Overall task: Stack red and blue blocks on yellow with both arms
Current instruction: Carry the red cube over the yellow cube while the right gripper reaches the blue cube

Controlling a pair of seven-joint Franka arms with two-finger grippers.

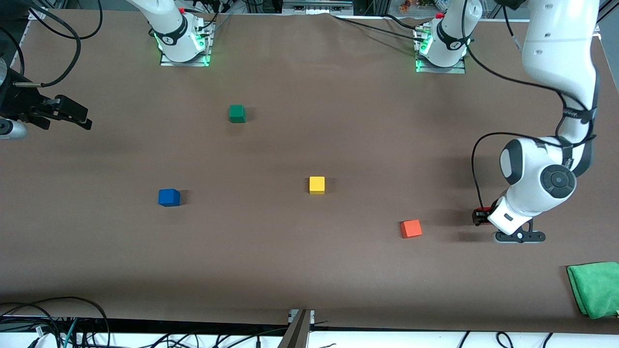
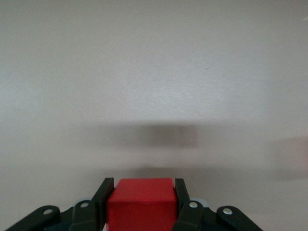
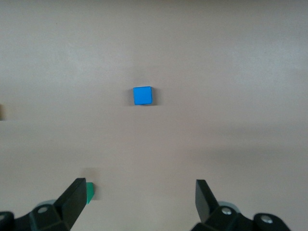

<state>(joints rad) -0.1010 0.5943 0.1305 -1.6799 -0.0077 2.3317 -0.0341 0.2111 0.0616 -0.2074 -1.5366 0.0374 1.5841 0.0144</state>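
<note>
The red block (image 2: 140, 204) sits between the fingers of my left gripper (image 2: 143, 182), which is shut on its two sides. From the front, that left gripper (image 1: 480, 216) is raised over the table toward the left arm's end, and only a sliver of the red block (image 1: 482, 210) shows. The blue block (image 1: 169, 197) lies alone toward the right arm's end. The yellow block (image 1: 316, 185) lies near the middle of the table with nothing on it. My right gripper (image 1: 80, 116) hovers open and empty at the right arm's end. Its wrist view shows the right gripper (image 3: 140, 183) and the blue block (image 3: 142, 95).
A dark green cube (image 1: 237, 113) lies farther from the front camera than the blue block. An orange cube (image 1: 411, 228) lies beside the left gripper, toward the middle. A green cloth (image 1: 595, 287) lies at the near corner of the left arm's end.
</note>
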